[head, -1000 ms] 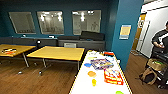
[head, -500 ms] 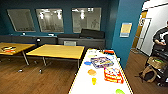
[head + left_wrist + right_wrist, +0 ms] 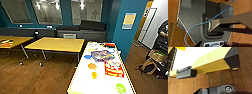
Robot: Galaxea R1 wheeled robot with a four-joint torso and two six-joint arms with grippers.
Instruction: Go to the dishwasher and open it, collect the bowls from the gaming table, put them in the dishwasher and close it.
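The gaming table [image 3: 100, 82], white-topped with a yellow rim, runs from the near centre toward the blue wall. Along its left side stand a blue bowl [image 3: 87, 56], an orange bowl [image 3: 92, 66] and a small yellow bowl [image 3: 94, 74]. A green bowl [image 3: 120, 88] sits near the front right corner. In the right wrist view the table's yellow wooden side [image 3: 210, 62] and dark corner cap [image 3: 232, 58] are close, above the wood floor. The left wrist view looks down on my grey base [image 3: 193, 18] and a blue cable [image 3: 196, 24]. The dishwasher is out of view.
Two flat colourful game boxes [image 3: 102, 55] [image 3: 113, 68] lie on the gaming table beside the bowls. Plain yellow tables [image 3: 56, 44] stand to the left and a dark sofa [image 3: 82, 31] at the back. A person [image 3: 162, 35] and a backpack [image 3: 147, 66] are at the right.
The camera has crept a little closer to the gaming table, so it shows slightly larger. Nothing on the table has moved.
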